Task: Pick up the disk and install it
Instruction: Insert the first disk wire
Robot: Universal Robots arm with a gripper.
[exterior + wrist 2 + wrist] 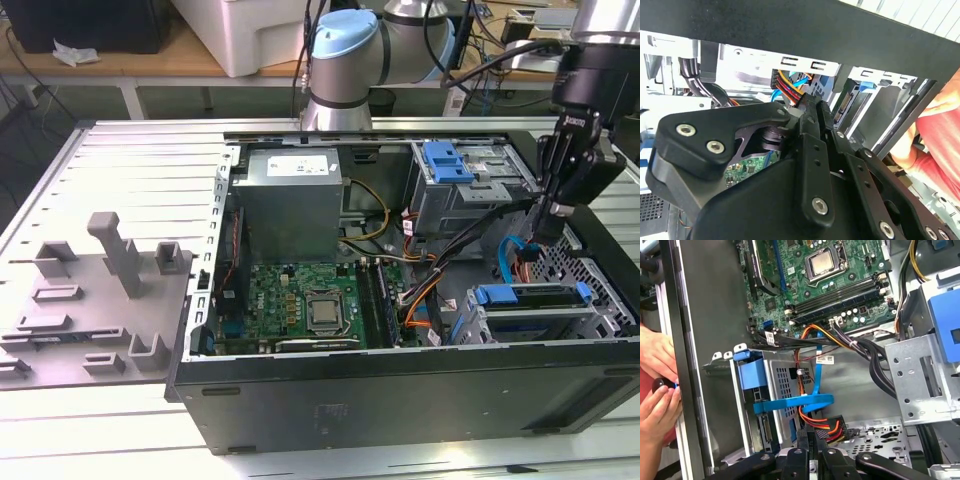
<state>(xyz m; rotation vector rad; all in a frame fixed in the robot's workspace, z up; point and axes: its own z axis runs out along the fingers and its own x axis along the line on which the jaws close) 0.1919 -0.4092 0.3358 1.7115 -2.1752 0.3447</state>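
One drive seated, pincer closed at the cable plug

- Open computer case [400, 392] lies on its side on a slatted metal table [140, 165].
- The disk [526, 296] sits in the lower drive cage, in the case corner at the exterior view's right. Its blue carrier bar faces up. It is not in the gripper's hold.
- Gripper [545, 236] hangs inside the case, above and just behind that cage.
- In both wrist views the fingers [803, 440] are drawn together with only a small gap.
- The fingertips sit at a black plug [836, 429] on the orange-and-red wire bundle [812, 416]. Touching or just beside: cannot tell. Cannot tell either whether anything is pinched.
- A flat blue cable [790, 403] runs across the cage's perforated side, near the fingertips.
- Second bay, further back: a bare blue latch [447, 160] on top.
- Motherboard [300, 305] fills the case middle, with the grey power box [290, 200] behind it.
- A person's hands [655, 355] rest at the outer case wall beside the cage, holding a small dark object.
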